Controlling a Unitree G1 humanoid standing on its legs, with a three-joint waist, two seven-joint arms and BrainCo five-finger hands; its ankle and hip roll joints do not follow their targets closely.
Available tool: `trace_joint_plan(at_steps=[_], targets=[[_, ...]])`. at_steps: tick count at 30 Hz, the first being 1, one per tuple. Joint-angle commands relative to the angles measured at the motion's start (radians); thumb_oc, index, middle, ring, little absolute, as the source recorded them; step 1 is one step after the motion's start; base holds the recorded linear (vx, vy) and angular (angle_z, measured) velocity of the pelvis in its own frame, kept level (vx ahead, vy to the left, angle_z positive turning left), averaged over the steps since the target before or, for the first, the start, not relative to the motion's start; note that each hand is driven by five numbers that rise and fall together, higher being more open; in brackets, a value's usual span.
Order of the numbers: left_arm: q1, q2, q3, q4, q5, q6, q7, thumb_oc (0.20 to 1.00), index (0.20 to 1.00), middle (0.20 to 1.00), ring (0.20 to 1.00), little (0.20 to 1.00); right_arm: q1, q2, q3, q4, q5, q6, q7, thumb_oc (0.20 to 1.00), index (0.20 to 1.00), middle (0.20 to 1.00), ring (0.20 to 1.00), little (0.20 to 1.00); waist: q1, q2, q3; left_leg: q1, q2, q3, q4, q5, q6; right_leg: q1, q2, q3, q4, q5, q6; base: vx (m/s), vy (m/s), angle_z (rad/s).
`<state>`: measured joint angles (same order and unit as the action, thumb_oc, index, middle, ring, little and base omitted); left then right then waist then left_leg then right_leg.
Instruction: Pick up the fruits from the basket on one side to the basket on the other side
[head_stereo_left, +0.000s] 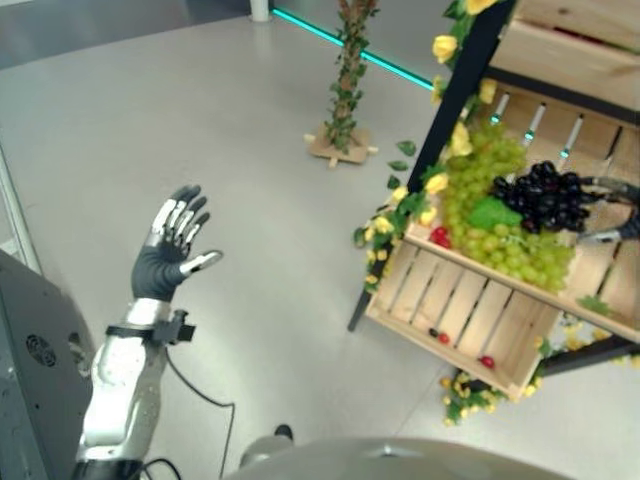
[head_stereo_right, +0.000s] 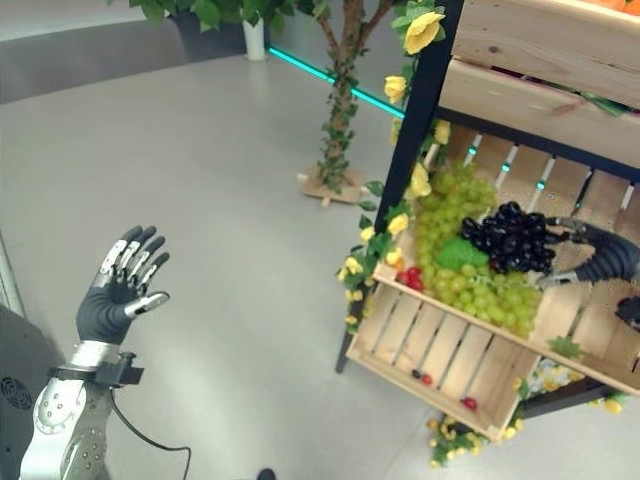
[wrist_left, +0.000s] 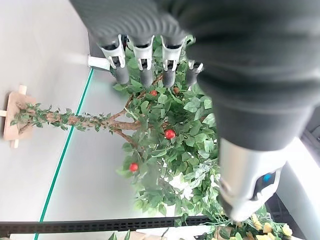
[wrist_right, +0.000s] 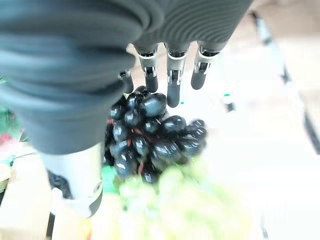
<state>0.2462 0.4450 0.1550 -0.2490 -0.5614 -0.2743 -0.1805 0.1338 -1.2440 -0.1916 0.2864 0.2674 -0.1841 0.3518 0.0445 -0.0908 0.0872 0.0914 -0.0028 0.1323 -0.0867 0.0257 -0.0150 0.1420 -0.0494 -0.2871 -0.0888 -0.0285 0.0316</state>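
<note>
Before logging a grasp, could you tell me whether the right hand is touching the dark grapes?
Cannot tell: in the right wrist view the right hand overlaps the dark grapes, showing neither contact nor gap.

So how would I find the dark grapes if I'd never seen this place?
Look for the wooden crate shelf on the black-framed stand beside the small tree. A big heap of green grapes lies on it. The dark grapes sit on top of that heap, by the robot's right hand: the one black, shiny bunch among all the pale green.
</note>
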Motion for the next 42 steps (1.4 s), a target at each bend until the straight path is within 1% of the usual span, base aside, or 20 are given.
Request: trace_joint_plan(at_steps=[1, 3, 5, 6, 7, 10, 11, 14, 15, 16, 17, 18, 20, 21, 24, 25, 29, 31, 34, 42], targets=[[-0.022, 0.011, 0.045, -0.032, 0.029, -0.061, 0.005, 1.000, 1.000, 1.000, 1.000, 1.000, -0.021, 0.014, -0.082, -0.013, 0.059, -0.041, -0.016, 1.000, 1.000, 1.000, 1.000, 1.000, 0.005, -0.008, -0.032, -0.004, -0.015, 0.000, 0.003, -0.058, -0.020, -0.017, -0.004, -0.050, 0.092, -0.041, 0.079, 0.00, 0.000, 0.00], [-0.032, 0.001, 0.058, -0.029, 0.034, -0.061, 0.011, 1.000, 1.000, 1.000, 1.000, 1.000, 0.033, 0.096, -0.149, -0.045, 0.080, -0.042, -0.027, 1.000, 1.000, 1.000, 1.000, 1.000, 0.001, -0.002, -0.031, -0.002, -0.015, 0.001, 0.003, -0.060, -0.018, -0.018, -0.005, -0.048, 0.094, -0.042, 0.079, 0.00, 0.000, -0.04], [-0.039, -0.008, 0.073, -0.025, 0.036, -0.061, 0.014, 1.000, 1.000, 1.000, 1.000, 1.000, 0.050, 0.178, -0.185, -0.054, 0.113, -0.046, -0.032, 1.000, 1.000, 1.000, 1.000, 1.000, -0.004, 0.005, -0.033, 0.000, -0.015, 0.003, 0.002, -0.061, -0.017, -0.019, -0.005, -0.046, 0.095, -0.043, 0.079, 0.00, 0.000, 0.00], [-0.039, -0.006, 0.072, -0.025, 0.036, -0.061, 0.014, 1.000, 1.000, 1.000, 1.000, 1.000, 0.055, 0.181, -0.190, -0.058, 0.113, -0.045, -0.032, 1.000, 1.000, 1.000, 1.000, 1.000, -0.003, 0.003, -0.032, 0.000, -0.015, 0.003, 0.002, -0.061, -0.017, -0.019, -0.005, -0.046, 0.096, -0.043, 0.079, 0.00, 0.000, 0.00], [-0.047, -0.017, 0.083, -0.022, 0.040, -0.061, 0.018, 1.000, 1.000, 1.000, 1.000, 1.000, 0.073, 0.275, -0.224, -0.066, 0.156, -0.052, -0.040, 1.000, 1.000, 1.000, 1.000, 1.000, -0.011, 0.008, -0.033, 0.000, -0.016, 0.005, 0.002, -0.064, -0.015, -0.021, -0.005, -0.043, 0.096, -0.044, 0.078, 0.00, 0.000, 0.00], [-0.052, -0.034, 0.102, -0.018, 0.041, -0.062, 0.024, 1.000, 1.000, 1.000, 1.000, 1.000, 0.092, 0.411, -0.258, -0.087, 0.199, -0.069, -0.061, 1.000, 1.000, 1.000, 1.000, 1.000, -0.023, 0.017, -0.036, 0.004, -0.016, 0.007, 0.001, -0.067, -0.013, -0.021, -0.005, -0.039, 0.098, -0.046, 0.077, 0.00, 0.000, 0.00], [-0.056, -0.035, 0.107, -0.015, 0.042, -0.063, 0.025, 1.000, 1.000, 1.000, 1.000, 1.000, 0.104, 0.453, -0.259, -0.104, 0.225, -0.073, -0.051, 1.000, 1.000, 1.000, 1.000, 1.000, -0.027, 0.019, -0.035, 0.005, -0.016, 0.009, 0.001, -0.068, -0.012, -0.022, -0.005, -0.037, 0.099, -0.047, 0.077, 0.00, 0.000, 0.00], [-0.057, -0.043, 0.108, -0.006, 0.039, -0.064, 0.024, 1.000, 1.000, 1.000, 1.000, 1.000, 0.127, 0.541, -0.260, -0.138, 0.263, -0.081, -0.045, 1.000, 1.000, 1.000, 1.000, 1.000, -0.038, 0.020, -0.040, 0.007, -0.017, 0.015, 0.000, -0.070, -0.011, -0.022, -0.003, -0.030, 0.097, -0.047, 0.076, 0.00, 0.000, 0.00], [-0.057, -0.041, 0.108, -0.005, 0.039, -0.064, 0.024, 1.000, 1.000, 1.000, 1.000, 1.000, 0.128, 0.542, -0.260, -0.139, 0.263, -0.081, -0.045, 1.000, 1.000, 1.000, 1.000, 1.000, -0.038, 0.019, -0.040, 0.007, -0.017, 0.015, 0.000, -0.070, -0.011, -0.022, -0.003, -0.030, 0.097, -0.047, 0.076, 0.00, 0.000, 0.00], [-0.059, -0.046, 0.107, -0.003, 0.037, -0.065, 0.027, 1.000, 1.000, 1.000, 1.000, 1.000, 0.127, 0.597, -0.249, -0.148, 0.286, -0.094, -0.048, 1.000, 1.000, 1.000, 1.000, 1.000, -0.046, 0.024, -0.042, 0.008, -0.016, 0.018, 0.000, -0.071, -0.010, -0.024, -0.002, -0.024, 0.097, -0.047, 0.075, 0.00, 0.000, 0.00], [-0.058, -0.045, 0.107, -0.003, 0.037, -0.065, 0.027, 1.000, 1.000, 1.000, 1.000, 1.000, 0.129, 0.599, -0.249, -0.149, 0.286, -0.094, -0.049, 1.000, 1.000, 1.000, 1.000, 1.000, -0.046, 0.022, -0.042, 0.008, -0.016, 0.019, 0.000, -0.071, -0.010, -0.024, -0.001, -0.024, 0.097, -0.047, 0.075, 0.00, -0.009, -0.05], [-0.062, -0.046, 0.104, 0.002, 0.038, -0.068, 0.034, 1.000, 1.000, 1.000, 1.000, 1.000, 0.126, 0.654, -0.223, -0.174, 0.321, -0.105, -0.041, 1.000, 1.000, 1.000, 1.000, 1.000, -0.052, 0.027, -0.044, 0.011, -0.015, 0.024, 0.001, -0.073, -0.009, -0.025, -0.001, -0.018, 0.098, -0.046, 0.075, 0.00, -0.005, -0.09], [-0.062, -0.046, 0.104, 0.004, 0.039, -0.069, 0.036, 1.000, 1.000, 1.000, 1.000, 1.000, 0.131, 0.678, -0.220, -0.187, 0.339, -0.104, -0.032, 1.000, 1.000, 1.000, 1.000, 1.000, -0.054, 0.028, -0.044, 0.013, -0.015, 0.026, 0.001, -0.073, -0.008, -0.026, -0.001, -0.015, 0.099, -0.046, 0.075, 0.00, -0.002, -0.19], [-0.061, -0.045, 0.099, 0.008, 0.039, -0.072, 0.043, 1.000, 1.000, 1.000, 1.000, 1.000, 0.133, 0.714, -0.210, -0.200, 0.366, -0.113, -0.030, 1.000, 1.000, 1.000, 1.000, 1.000, -0.056, 0.029, -0.046, 0.015, -0.015, 0.030, 0.001, -0.074, -0.008, -0.025, -0.001, -0.014, 0.098, -0.046, 0.075, 0.00, 0.002, -0.18], [-0.058, -0.048, 0.099, 0.016, 0.043, -0.079, 0.049, 1.000, 1.000, 1.000, 1.000, 1.000, 0.150, 0.778, -0.180, -0.247, 0.403, -0.121, -0.005, 1.000, 1.000, 1.000, 1.000, 1.000, -0.061, 0.033, -0.048, 0.018, -0.015, 0.035, 0.000, -0.076, -0.006, -0.026, 0.000, -0.007, 0.098, -0.047, 0.075, -0.01, 0.000, -0.10], [-0.056, -0.053, 0.090, 0.018, 0.043, -0.084, 0.055, 1.000, 1.000, 1.000, 1.000, 1.000, 0.150, 0.808, -0.151, -0.277, 0.428, -0.125, 0.000, 1.000, 1.000, 1.000, 1.000, 1.000, -0.063, 0.036, -0.048, 0.019, -0.015, 0.039, 0.001, -0.075, -0.006, -0.027, 0.000, -0.004, 0.099, -0.046, 0.075, -0.01, -0.004, -0.12], [-0.056, -0.053, 0.075, 0.026, 0.050, -0.089, 0.067, 1.000, 1.000, 1.000, 1.000, 1.000, 0.151, 0.847, -0.097, -0.324, 0.432, -0.133, -0.008, 1.000, 1.000, 1.000, 1.000, 1.000, -0.064, 0.039, -0.050, 0.021, -0.016, 0.042, 0.000, -0.076, -0.005, -0.028, 0.001, 0.001, 0.099, -0.044, 0.073, -0.01, -0.002, -0.10], [-0.058, -0.054, 0.069, 0.026, 0.056, -0.093, 0.074, 1.000, 1.000, 1.000, 1.000, 1.000, 0.146, 0.861, -0.077, -0.355, 0.442, -0.130, 0.003, 1.000, 1.000, 1.000, 1.000, 1.000, -0.064, 0.041, -0.049, 0.022, -0.016, 0.043, 0.000, -0.075, -0.005, -0.028, 0.001, 0.002, 0.099, -0.044, 0.073, -0.01, -0.001, -0.02], [-0.059, -0.055, 0.068, 0.025, 0.061, -0.097, 0.085, 1.000, 1.000, 1.000, 1.000, 1.000, 0.138, 0.874, -0.059, -0.376, 0.438, -0.140, -0.011, 1.000, 1.000, 1.000, 1.000, 1.000, -0.061, 0.042, -0.049, 0.022, -0.016, 0.043, 0.000, -0.074, -0.005, -0.028, 0.001, 0.003, 0.096, -0.042, 0.073, 0.00, 0.000, 0.00], [-0.063, -0.064, 0.068, 0.020, 0.064, -0.103, 0.100, 1.000, 1.000, 1.000, 1.000, 1.000, 0.122, 0.880, -0.042, -0.422, 0.431, -0.148, -0.023, 1.000, 1.000, 1.000, 1.000, 1.000, -0.055, 0.041, -0.046, 0.016, -0.015, 0.039, -0.001, -0.070, -0.006, -0.030, 0.001, -0.001, 0.093, -0.039, 0.072, 0.00, 0.000, 0.00]])
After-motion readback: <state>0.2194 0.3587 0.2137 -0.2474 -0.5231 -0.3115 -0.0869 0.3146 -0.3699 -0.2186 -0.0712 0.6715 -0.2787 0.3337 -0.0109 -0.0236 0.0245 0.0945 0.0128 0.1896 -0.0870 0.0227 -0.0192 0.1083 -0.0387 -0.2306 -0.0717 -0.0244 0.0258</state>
